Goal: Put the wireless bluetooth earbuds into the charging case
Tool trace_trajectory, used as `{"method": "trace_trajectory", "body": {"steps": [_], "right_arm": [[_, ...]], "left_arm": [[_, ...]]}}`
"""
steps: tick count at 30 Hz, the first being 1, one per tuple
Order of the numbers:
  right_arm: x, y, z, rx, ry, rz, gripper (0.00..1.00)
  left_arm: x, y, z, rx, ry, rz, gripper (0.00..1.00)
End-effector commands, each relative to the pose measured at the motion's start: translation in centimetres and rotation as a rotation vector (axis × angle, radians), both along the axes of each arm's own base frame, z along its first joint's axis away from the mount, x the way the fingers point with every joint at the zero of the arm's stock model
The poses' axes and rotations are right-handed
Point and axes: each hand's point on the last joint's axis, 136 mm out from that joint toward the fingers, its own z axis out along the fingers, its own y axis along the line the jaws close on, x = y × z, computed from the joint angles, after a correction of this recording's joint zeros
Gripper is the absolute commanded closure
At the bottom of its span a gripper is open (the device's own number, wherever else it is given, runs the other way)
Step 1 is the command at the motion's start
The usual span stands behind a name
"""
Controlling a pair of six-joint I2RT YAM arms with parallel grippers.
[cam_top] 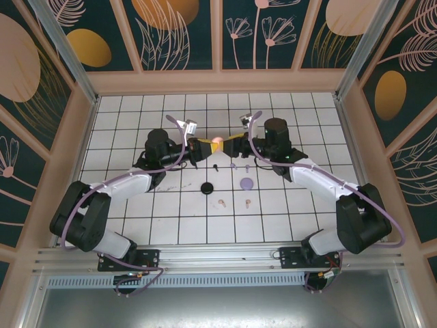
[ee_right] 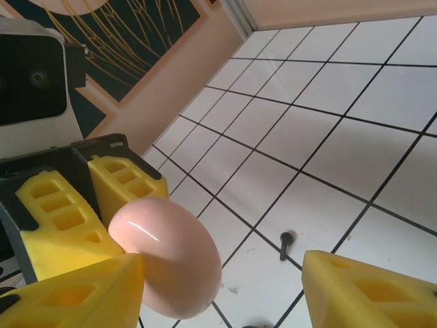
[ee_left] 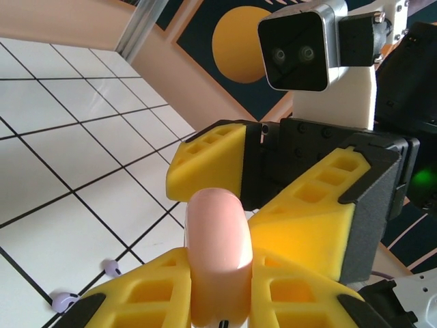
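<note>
While pinching pink case (cam_top: pixel 217 142) tight in left gripper (cam_top: pixel 209 144) mid-frame, facing right gripper (cam_top: pixel 227 141), jaws parted around case, probably for opening it.

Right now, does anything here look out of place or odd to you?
Nothing looks broken. The pink case is up in the air, pinched in the left gripper, with the right gripper open around it, while tiny earbuds lie scattered on the table.

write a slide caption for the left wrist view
Left jaws clamp the pink case; right jaws stand open around it, lavender earbuds below.
</note>
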Motion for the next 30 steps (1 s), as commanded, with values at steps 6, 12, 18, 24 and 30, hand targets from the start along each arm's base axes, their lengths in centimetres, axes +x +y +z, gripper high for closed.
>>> {"method": "trace_trajectory", "body": {"steps": [6, 12, 18, 24, 30], "right_arm": [[1.3, -2.7, -1.4, -0.036, 0.030, -0.092, 0.39], [-1.1, -3.3, 0.5, 0.001, 0.004, -0.052, 0.39], [-3.9, -2.4, 2.4, 0.086, -0.014, 0.088, 0.41], [-3.3, -1.9, 2.5, 0.098, -0.004, 0.104, 0.47], [-2.6, -1.6, 2.7, 0.105, -0.003, 0.102, 0.50]], "left_arm": [[-2.1, -0.4, 3.0, -0.050, -0.084, -0.081, 1.00], [-1.9, -0.5, 3.0, -0.053, -0.081, -0.082, 1.00], [-2.2, -0.9, 3.4, -0.074, -0.071, -0.124, 1.00], [-2.4, -1.0, 3.8, -0.094, -0.067, -0.144, 1.00], [-2.4, -1.0, 4.0, -0.099, -0.068, -0.144, 1.00]]}}
